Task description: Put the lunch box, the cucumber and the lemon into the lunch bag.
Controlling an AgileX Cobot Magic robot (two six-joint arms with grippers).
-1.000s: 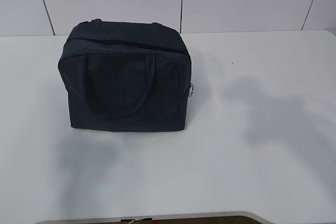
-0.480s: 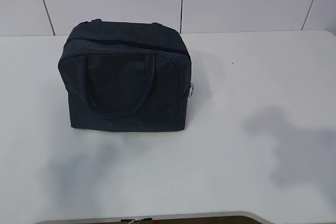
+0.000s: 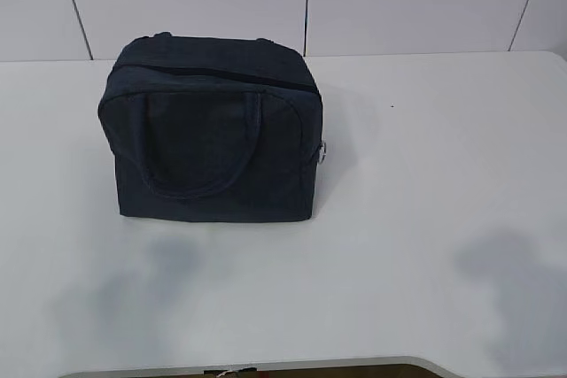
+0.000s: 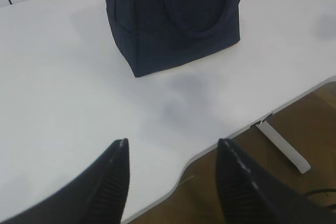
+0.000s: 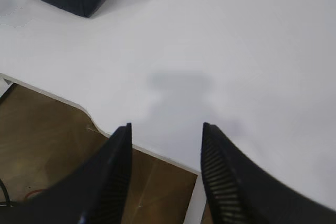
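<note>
Bag [image 3: 213, 130] stands zipped at ten o'clock; no food is seen. Left gripper [image 4: 173, 182] and right gripper [image 5: 165, 169] gape, empty. Probably nothing more is needed.

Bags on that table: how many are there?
1. The lunch bag stands upright on the white table, left of centre toward the back, zipped shut. Anything inside it can't be seen.

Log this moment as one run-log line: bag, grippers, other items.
lunch bag: upright on table, zipper looks closed | left gripper: open, empty | right gripper: open, empty | lunch box, cucumber, lemon: not visible
</note>
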